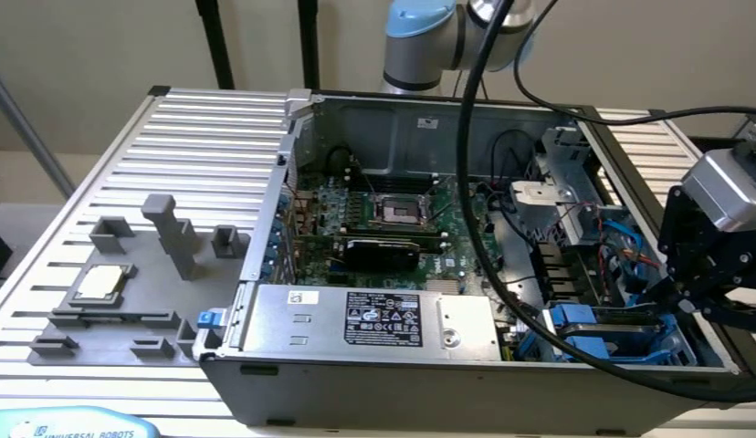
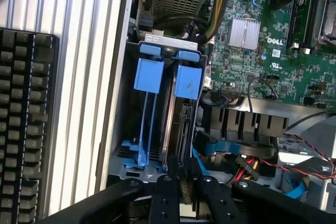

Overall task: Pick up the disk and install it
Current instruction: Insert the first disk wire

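The disk (image 2: 177,129) stood on edge in 1 slot of the drive cage (image 2: 167,39), beside another blue carrier (image 2: 147,74), inside the open computer case (image 1: 476,388). The gripper (image 2: 184,184) straddled its near edge, with the fingers (image 2: 164,202) drawn in narrowly but not yet clamped on it. Good practice: hold the disk parallel to the slot rails, apply force straight along them, and stay off the adjacent cables (image 2: 247,166).
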